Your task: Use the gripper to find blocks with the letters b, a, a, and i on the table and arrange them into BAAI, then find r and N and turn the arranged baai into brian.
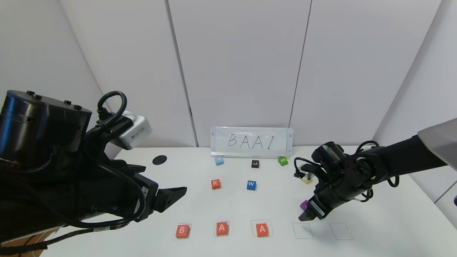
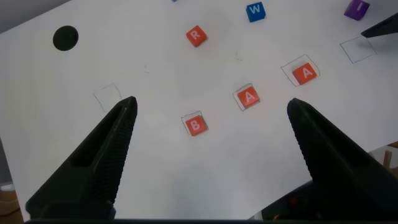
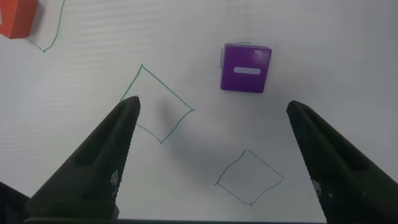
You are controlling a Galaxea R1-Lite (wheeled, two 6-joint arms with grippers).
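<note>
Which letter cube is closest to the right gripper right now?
The purple I cube, lying loose on the table just ahead of the right gripper and its open fingers. The B, two A's, R and W sit farther left.

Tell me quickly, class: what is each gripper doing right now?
Left gripper: open, holding nothing, above the B block.
Right gripper: open, holding nothing, near the purple I block.

Both arms hover, left tool point(image 1: 178, 194) and right tool point(image 1: 305, 217) spread wide.
</note>
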